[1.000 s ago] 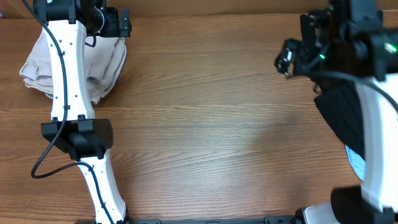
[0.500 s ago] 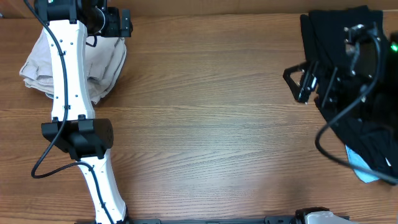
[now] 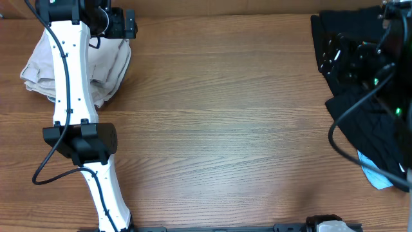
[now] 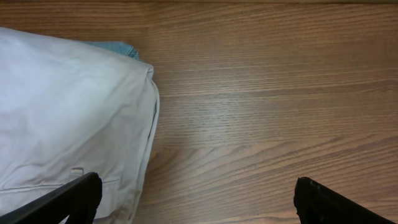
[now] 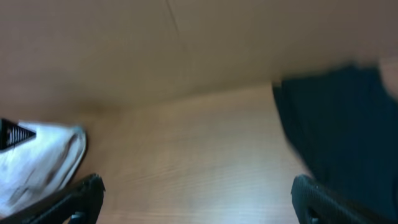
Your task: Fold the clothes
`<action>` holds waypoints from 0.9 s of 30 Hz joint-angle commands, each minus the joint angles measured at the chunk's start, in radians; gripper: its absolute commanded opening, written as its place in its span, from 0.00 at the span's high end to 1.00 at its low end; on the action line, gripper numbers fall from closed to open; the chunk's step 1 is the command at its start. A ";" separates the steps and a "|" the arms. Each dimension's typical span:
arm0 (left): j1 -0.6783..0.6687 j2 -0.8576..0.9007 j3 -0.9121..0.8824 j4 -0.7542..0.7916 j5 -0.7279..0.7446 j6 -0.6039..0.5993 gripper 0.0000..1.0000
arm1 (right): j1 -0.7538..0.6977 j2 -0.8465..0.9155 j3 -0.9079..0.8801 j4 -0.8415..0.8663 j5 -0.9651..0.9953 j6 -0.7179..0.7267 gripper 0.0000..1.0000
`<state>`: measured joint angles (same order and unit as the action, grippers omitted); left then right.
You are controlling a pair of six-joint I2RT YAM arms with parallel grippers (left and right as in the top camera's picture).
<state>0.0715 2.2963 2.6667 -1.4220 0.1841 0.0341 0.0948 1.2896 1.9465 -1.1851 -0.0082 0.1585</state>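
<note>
Folded cream-beige shorts (image 3: 109, 67) lie at the table's far left, partly under my left arm; they fill the left of the left wrist view (image 4: 68, 118), with a bit of pale-blue denim (image 4: 118, 48) peeking from behind. My left gripper (image 4: 196, 199) is open and empty, one fingertip (image 4: 81, 193) over the shorts' edge, the other over bare wood. A black garment (image 3: 376, 125) lies heaped at the far right, with pale-blue cloth (image 3: 374, 171) under it; it shows blurred in the right wrist view (image 5: 339, 118). My right gripper (image 5: 196, 199) is open and empty, above the table beside the black garment.
The wooden table (image 3: 225, 129) spans the view between the two piles. My right arm (image 3: 380, 58) hangs over the black pile at the far right. The cream shorts show small at the left of the right wrist view (image 5: 37, 162).
My right arm has risen and moved a little toward the far right back corner. The left arm and cream shorts have not moved.
</note>
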 commanded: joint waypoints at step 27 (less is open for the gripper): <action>-0.003 -0.034 0.021 0.001 0.008 0.022 0.00 | -0.176 -1.265 -1.901 1.125 -0.159 -0.133 0.00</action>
<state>0.0715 2.2963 2.6667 -1.4220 0.1837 0.0368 -0.0769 0.0788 0.0944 -0.0700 -0.1761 0.0284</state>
